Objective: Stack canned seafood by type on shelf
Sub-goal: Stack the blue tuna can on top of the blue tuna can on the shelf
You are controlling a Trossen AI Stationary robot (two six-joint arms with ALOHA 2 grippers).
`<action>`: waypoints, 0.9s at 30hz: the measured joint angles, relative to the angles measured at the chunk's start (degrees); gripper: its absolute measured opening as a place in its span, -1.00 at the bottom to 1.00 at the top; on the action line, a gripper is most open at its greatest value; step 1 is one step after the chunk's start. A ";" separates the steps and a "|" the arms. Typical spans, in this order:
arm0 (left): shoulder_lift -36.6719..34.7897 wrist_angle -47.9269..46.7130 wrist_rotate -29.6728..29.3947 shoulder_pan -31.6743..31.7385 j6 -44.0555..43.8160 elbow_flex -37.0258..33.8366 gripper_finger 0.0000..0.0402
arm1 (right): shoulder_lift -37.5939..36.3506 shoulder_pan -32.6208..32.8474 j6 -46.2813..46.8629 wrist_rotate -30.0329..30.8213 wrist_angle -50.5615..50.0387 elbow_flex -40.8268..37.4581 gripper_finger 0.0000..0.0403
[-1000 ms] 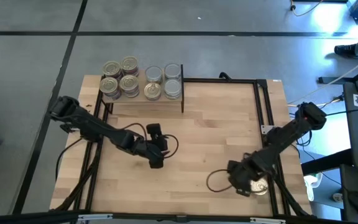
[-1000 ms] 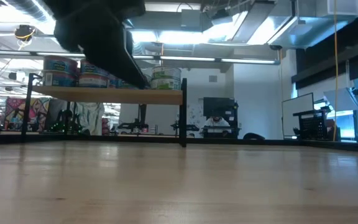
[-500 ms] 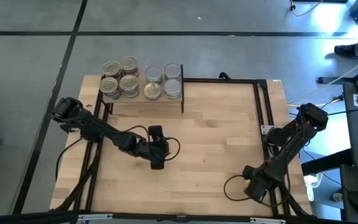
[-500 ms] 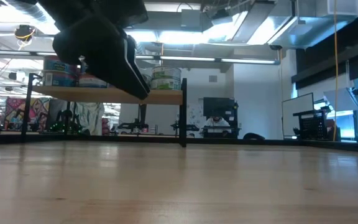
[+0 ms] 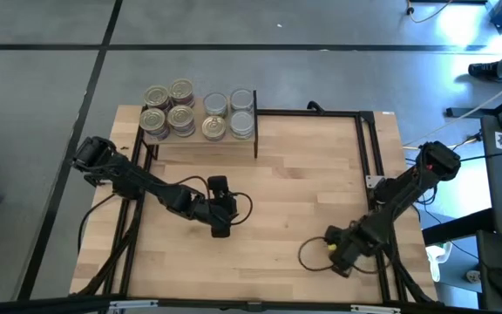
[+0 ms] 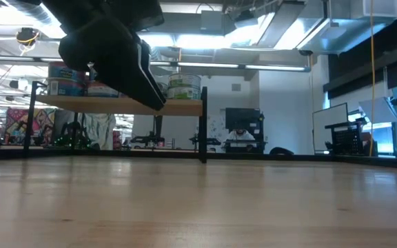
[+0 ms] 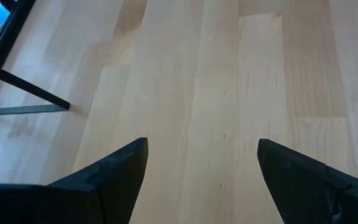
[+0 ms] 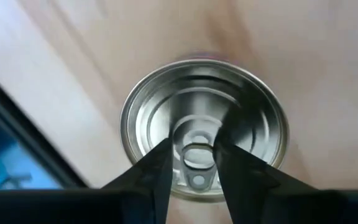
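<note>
Tins on the shelf [image 5: 206, 143]: eight tops show at the far left of the tabletop [image 5: 303, 174], gold lids [image 5: 168, 106] grouped left, a mixed silver and gold group [image 5: 229, 115] on the right. One further tin [image 8: 145, 115], silver with a pull tab, is at the near right edge, directly below the right hand [image 5: 342, 253].

Step in hand, as judged: picking up this loose tin.

Finding: the right hand's fingers [image 8: 160, 165] stand close together with only a narrow gap, over the middle of the lid. The rim lies outside both fingers, so the sides are not gripped. Whether the tips touch the lid or hold the pull tab cannot be told.

Recommendation: confirm whether the tips have the pull tab. If they do, keep them closed; if not, spread the fingers wider than the tin, centre them on opposite sides of the wall, descend below the rim, then close squarely. Lift straight up, as the black frame rail runs just beside the tin. Place it with the silver group.

Pose: the right arm reaches from the right edge toward the near side, wrist pointing down. The left arm waits at centre left, its hand [image 5: 220, 225] wide open and empty over bare wood.
</note>
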 joint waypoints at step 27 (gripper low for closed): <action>0.00 0.27 -0.02 -2.06 -8.36 0.00 0.50 | 14.18 -19.57 -37.42 29.28 42.46 -0.28 -0.40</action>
